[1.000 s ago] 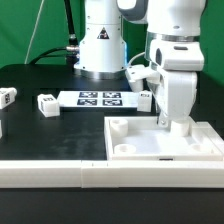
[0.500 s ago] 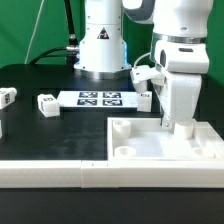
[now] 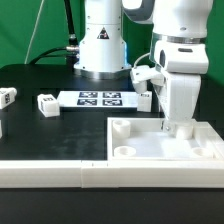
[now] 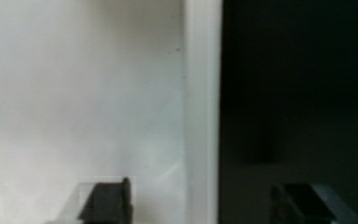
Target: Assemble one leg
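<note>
The large white panel [image 3: 165, 143] lies flat at the front right of the exterior view, with round sockets at its corners. My gripper [image 3: 180, 126] hangs straight down over the panel's far right corner. In the wrist view the gripper [image 4: 202, 205] is open, with one fingertip [image 4: 105, 202] over the white panel [image 4: 78, 90] and the other over the black table, the panel's edge between them. It holds nothing. Three small white legs with tags lie on the table: one [image 3: 145, 100] just behind the panel, one [image 3: 46, 104] left of the marker board, one [image 3: 6, 97] at the far left.
The marker board [image 3: 100, 98] lies in front of the robot's base [image 3: 100, 50]. A long white bar [image 3: 55, 175] runs along the table's front edge. A white part shows at the left edge [image 3: 2, 127].
My gripper has shifted a little toward the exterior view's right, to the panel's far right corner. The panel has also shifted a little to the right; the legs have not moved.
</note>
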Robot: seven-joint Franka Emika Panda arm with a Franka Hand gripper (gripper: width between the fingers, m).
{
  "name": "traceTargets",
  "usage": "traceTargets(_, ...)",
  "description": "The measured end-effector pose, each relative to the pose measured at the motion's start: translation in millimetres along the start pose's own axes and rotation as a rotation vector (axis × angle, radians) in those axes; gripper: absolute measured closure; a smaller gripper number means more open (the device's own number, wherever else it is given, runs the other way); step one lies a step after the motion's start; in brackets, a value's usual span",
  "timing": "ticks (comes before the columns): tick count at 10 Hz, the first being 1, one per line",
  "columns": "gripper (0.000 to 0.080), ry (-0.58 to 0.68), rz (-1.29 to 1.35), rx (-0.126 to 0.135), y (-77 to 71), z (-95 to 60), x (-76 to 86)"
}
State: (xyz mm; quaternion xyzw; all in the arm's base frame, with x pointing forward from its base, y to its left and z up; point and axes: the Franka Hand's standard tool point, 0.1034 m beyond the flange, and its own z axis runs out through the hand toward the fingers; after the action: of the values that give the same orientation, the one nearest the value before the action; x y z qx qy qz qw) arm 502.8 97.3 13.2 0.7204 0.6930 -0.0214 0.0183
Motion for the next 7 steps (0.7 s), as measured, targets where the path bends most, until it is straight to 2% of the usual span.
traceTargets(1,0.0226,0.0,0.0,0.0,-0.1,0.0,0.0)
traceTargets(2,0.0226,0.0,0.0,0.0,-0.1,0.1,-0.1)
traceTargets(3,0.0167,0.0,0.0,0.0,-0.1,0.1,-0.1)
traceTargets(4,0.0154,0.0,0.0,0.0,-0.2,0.1,-0.2)
traceTargets(7,0.0151,0.0,0.003,-0.001,-0.9,-2.1,-0.7)
